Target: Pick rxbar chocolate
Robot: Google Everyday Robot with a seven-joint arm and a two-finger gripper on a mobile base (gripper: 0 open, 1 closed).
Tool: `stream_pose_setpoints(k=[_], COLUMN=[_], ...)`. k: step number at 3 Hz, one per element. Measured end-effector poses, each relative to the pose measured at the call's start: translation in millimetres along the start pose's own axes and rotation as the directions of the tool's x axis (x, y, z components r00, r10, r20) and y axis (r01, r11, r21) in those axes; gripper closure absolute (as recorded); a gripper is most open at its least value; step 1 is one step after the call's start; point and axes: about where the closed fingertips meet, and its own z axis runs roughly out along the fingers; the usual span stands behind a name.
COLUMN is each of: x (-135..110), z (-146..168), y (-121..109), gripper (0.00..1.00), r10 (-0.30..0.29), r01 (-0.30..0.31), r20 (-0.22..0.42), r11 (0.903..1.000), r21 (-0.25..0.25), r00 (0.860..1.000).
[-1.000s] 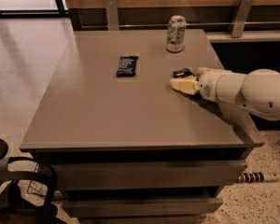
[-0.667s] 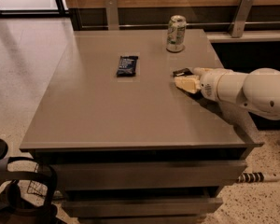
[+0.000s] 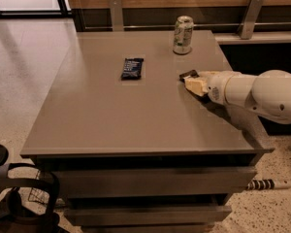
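My gripper (image 3: pixel 194 83) is low over the right side of the grey table (image 3: pixel 111 120), reaching in from the right on a white arm (image 3: pixel 262 93). A small black end (image 3: pixel 188 74) sticks out at the gripper's far left tip. It looks like part of the rxbar chocolate, and the rest is hidden under the gripper. A shorter, wider dark blue wrapped bar (image 3: pixel 132 68) lies flat on the table well to the left of the gripper.
A pale drink can (image 3: pixel 183 35) stands upright at the back of the table, just beyond the gripper. A wooden wall with metal brackets (image 3: pixel 115 11) runs behind. Drawers (image 3: pixel 150 181) sit below the front edge. A dark chair (image 3: pixel 9 198) is at the lower left.
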Motion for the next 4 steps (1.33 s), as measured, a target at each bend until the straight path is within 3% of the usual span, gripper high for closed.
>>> stream_pose_setpoints(k=[2, 3, 4], x=[-25, -51, -80], z=[3, -5, -15], y=[12, 17, 22], gripper=[1.0, 1.0, 1.0], r10=[-0.07, -0.133, -0.203], r01=[0.072, 0.14, 0.217], r20=[0.035, 0.07, 0.119], r11=[0.995, 0.9857, 0.9695], r21=[-0.07, -0.095, -0.114], r00=[0.997, 0.989, 0.972])
